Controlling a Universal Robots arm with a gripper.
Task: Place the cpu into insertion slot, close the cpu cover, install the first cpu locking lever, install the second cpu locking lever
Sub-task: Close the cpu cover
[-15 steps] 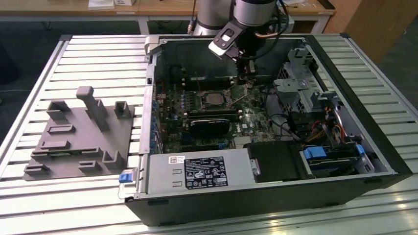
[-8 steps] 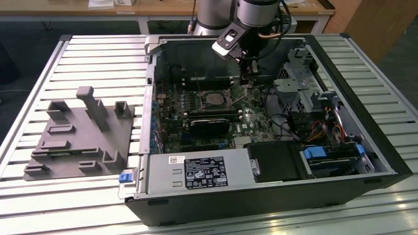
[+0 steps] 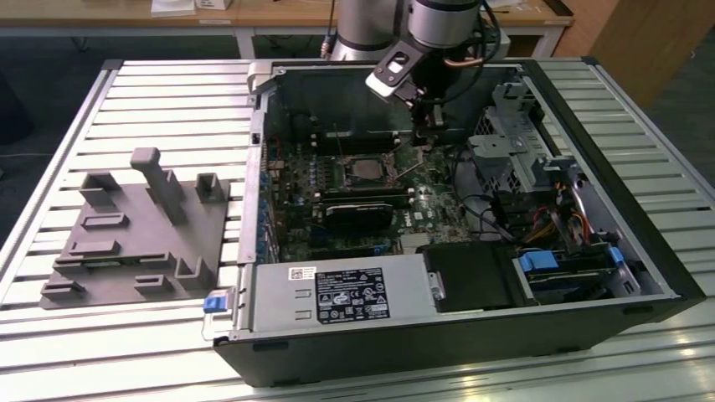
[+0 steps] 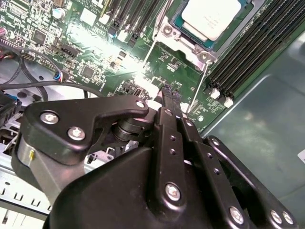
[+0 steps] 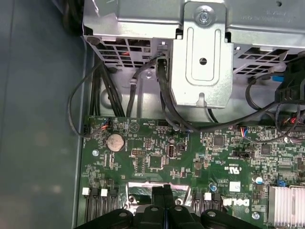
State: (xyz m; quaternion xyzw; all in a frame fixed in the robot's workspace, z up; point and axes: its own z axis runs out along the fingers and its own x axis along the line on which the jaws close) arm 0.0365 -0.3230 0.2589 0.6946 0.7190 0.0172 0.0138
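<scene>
The cpu point(image 4: 210, 15) lies in its socket on the green motherboard, silvery-beige top facing up; in the exterior view it is the square point(image 3: 364, 168) mid-board. The silver cpu cover point(image 4: 189, 42) frames it; I cannot tell whether it is fully down. Two thin wire locking levers point(image 4: 151, 49) point(image 4: 204, 76) stick out from the socket's corner, and one lever point(image 3: 411, 172) stands up at an angle. My gripper point(image 4: 171, 97) point(image 3: 429, 138) point(image 5: 164, 192) hangs just above the board beside the socket, near the lever ends, fingers shut together with nothing between them.
The open case point(image 3: 620, 209) walls the board in. A silver drive cage point(image 5: 202, 57) with black cables stands close by the gripper. Memory slots point(image 4: 252, 52) flank the socket. A black card point(image 3: 357, 213), power supply point(image 3: 335, 293) and a grey fixture block point(image 3: 134, 226) also show.
</scene>
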